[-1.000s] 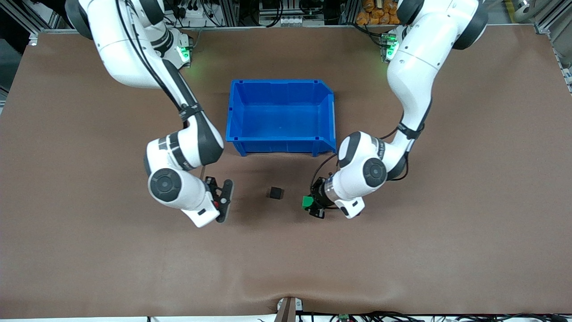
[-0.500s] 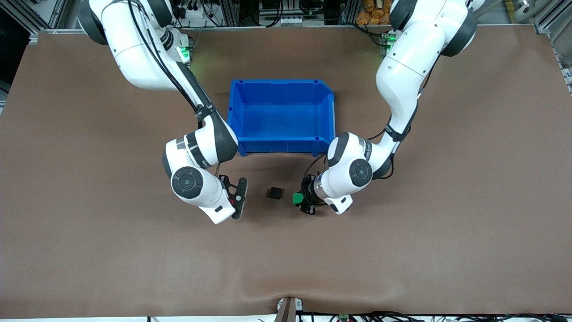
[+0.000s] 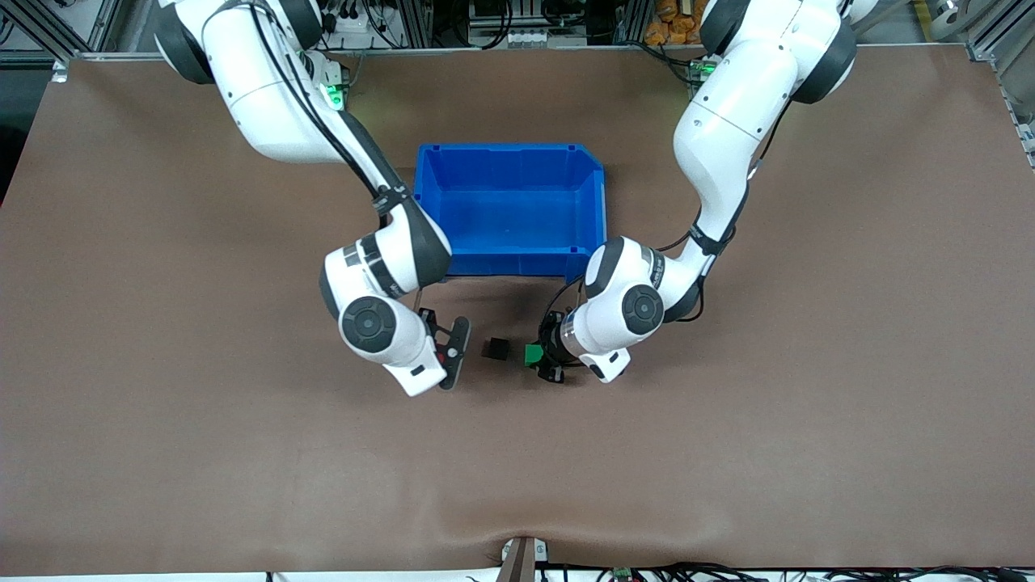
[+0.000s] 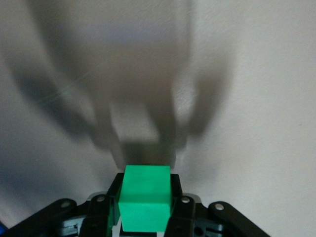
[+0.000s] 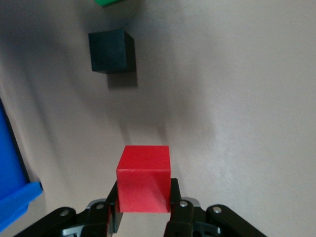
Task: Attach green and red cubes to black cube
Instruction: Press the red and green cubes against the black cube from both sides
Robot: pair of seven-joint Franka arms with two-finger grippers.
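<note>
1. Sitting on the brown table point(image 3: 728, 453), the black cube point(image 3: 496, 348) is resting alone on the mat, nearer to the front camera than the blue bin point(image 3: 509, 212), and we are seeing it between our two grippers.
2. We are holding the green cube point(image 3: 533, 354) in our left gripper point(image 3: 540, 356), its fingers point(image 4: 180, 213) pressing against two sides of the cube, as the left wrist view is showing.
3. That green cube is sitting just beside the black cube, toward the left arm's end of the table, with a small gap showing between them in the front view.
4. We are holding the red cube point(image 5: 144, 178) in our right gripper point(image 3: 449, 354), pinched between its fingers point(image 5: 174, 211).
5. The right gripper is hanging over the mat beside the black cube, toward the right arm's end of the table, and the red cube is standing apart from the black one in the right wrist view.
6. In the front view the red cube is showing only as a small red spot at the right gripper.
7. We are seeing the blue bin lying between the two arms, with both forearms reaching past its front corners.
</note>
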